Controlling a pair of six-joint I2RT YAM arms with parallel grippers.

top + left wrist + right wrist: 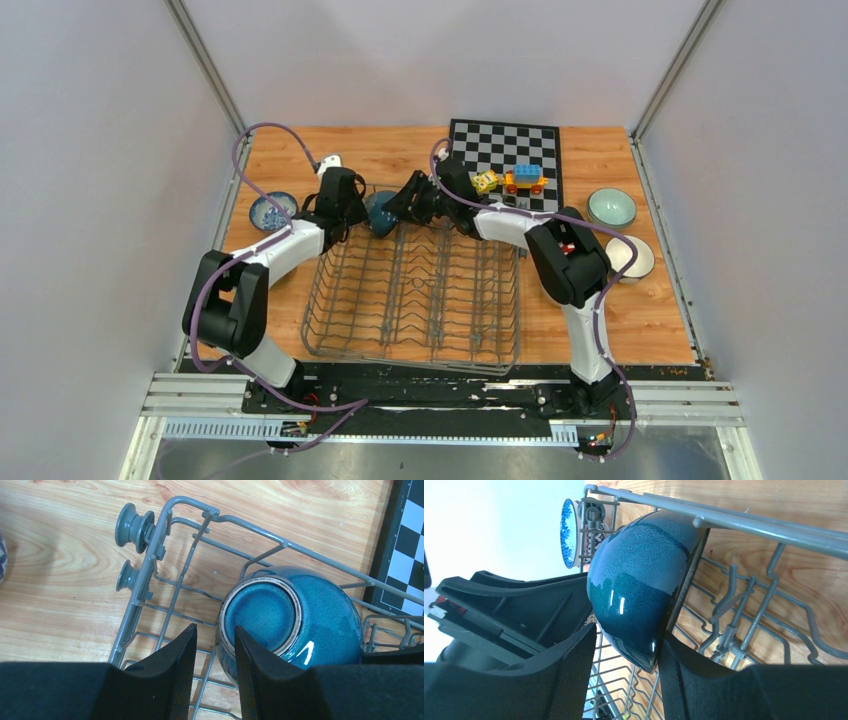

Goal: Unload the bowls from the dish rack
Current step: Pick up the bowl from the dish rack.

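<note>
Teal glaze sits between both my hands: the dark teal-blue bowl stands on edge inside a corner of the dish rack, leaning on its wire side. My left hand straddles the bowl's foot ring, my right hand its rim; whether either is truly clamped, I cannot tell.

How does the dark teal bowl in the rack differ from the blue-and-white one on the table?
The dark teal bowl is plain glazed; the blue-and-white bowl is patterned. The teal bowl stands tipped on edge in the far-left corner of the dish rack; the blue-and-white bowl sits mouth up on the table, outside it. Both are small and round.
</note>
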